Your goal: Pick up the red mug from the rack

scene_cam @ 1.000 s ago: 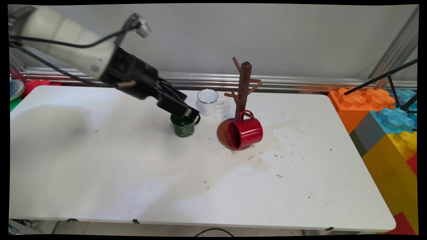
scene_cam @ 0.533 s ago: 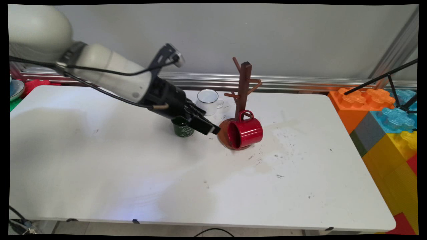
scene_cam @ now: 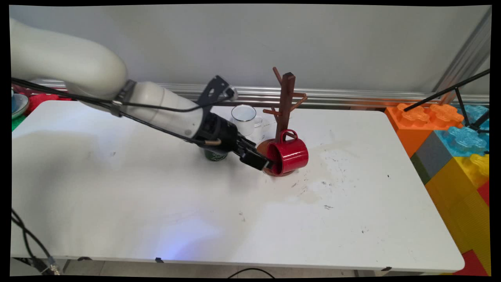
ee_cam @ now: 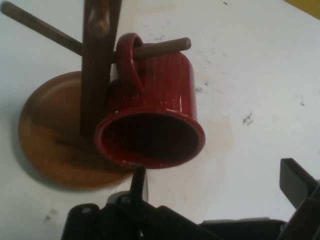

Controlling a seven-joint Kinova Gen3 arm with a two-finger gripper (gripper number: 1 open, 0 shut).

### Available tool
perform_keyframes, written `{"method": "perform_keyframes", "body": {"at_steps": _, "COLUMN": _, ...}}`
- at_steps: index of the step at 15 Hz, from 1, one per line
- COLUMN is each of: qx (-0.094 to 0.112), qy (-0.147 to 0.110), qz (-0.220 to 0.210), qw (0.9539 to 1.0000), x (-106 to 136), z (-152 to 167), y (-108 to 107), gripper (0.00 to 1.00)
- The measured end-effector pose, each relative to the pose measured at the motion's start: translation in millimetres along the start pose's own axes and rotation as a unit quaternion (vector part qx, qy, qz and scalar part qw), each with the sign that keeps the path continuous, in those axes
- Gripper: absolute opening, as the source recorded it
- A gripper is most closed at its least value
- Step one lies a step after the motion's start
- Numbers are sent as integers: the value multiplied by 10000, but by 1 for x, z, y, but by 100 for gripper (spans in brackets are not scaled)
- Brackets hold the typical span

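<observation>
**Gripper at mouth of red mug on mug tree**

Reaches in low over the white table (scene_cam: 156, 203) from the left, with the black gripper (scene_cam: 263, 163) right at the open mouth of the red mug (scene_cam: 292, 156). Holds nothing. Keeps the fingers spread wide apart: in the hand view, one thin finger (ee_cam: 138, 181) just below the mug's rim, the other (ee_cam: 296, 179) far off to the side over bare table, and only table in the gap at the gripper (ee_cam: 216, 181). Seems to touch the rim with the thin finger, but cannot tell this for sure from either view.

Red mug (ee_cam: 155, 95) on its side, mouth turned toward the gripper, handle looped over a low peg (ee_cam: 167, 46) of the brown wooden mug tree (scene_cam: 285, 98). Hangs close against the upright post (ee_cam: 95, 75) and above the round base (ee_cam: 50, 135); possibly rests on the base, not clear.

Behind the arm, partly hidden by it, a dark green mug (scene_cam: 215, 156) upright on the table, just beside the wrist. Farther back, near the tree, a white enamel mug (scene_cam: 243, 119) with a dark rim, also upright, apart from the gripper. At the right end of the table, a stack of big coloured toy blocks (scene_cam: 450, 141), well apart from all the mugs.
</observation>
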Motion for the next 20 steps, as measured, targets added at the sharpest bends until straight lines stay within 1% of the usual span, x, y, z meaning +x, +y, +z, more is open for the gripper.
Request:
{"method": "perform_keyframes", "body": {"at_steps": 2, "qx": -34, "qy": 59, "qz": -48, "qw": 10000, "x": -4, "z": 14, "y": 0, "gripper": 100}}
{"method": "perform_keyframes", "body": {"at_steps": 12, "qx": -106, "qy": 301, "qz": -314, "qw": 9990, "x": -23, "z": 59, "y": -1, "gripper": 100}}
{"method": "perform_keyframes", "body": {"at_steps": 17, "qx": -176, "qy": 536, "qz": -529, "qw": 9970, "x": -27, "z": 75, "y": -1, "gripper": 100}}
{"method": "perform_keyframes", "body": {"at_steps": 20, "qx": -227, "qy": 701, "qz": -671, "qw": 9950, "x": -29, "z": 84, "y": -1, "gripper": 100}}
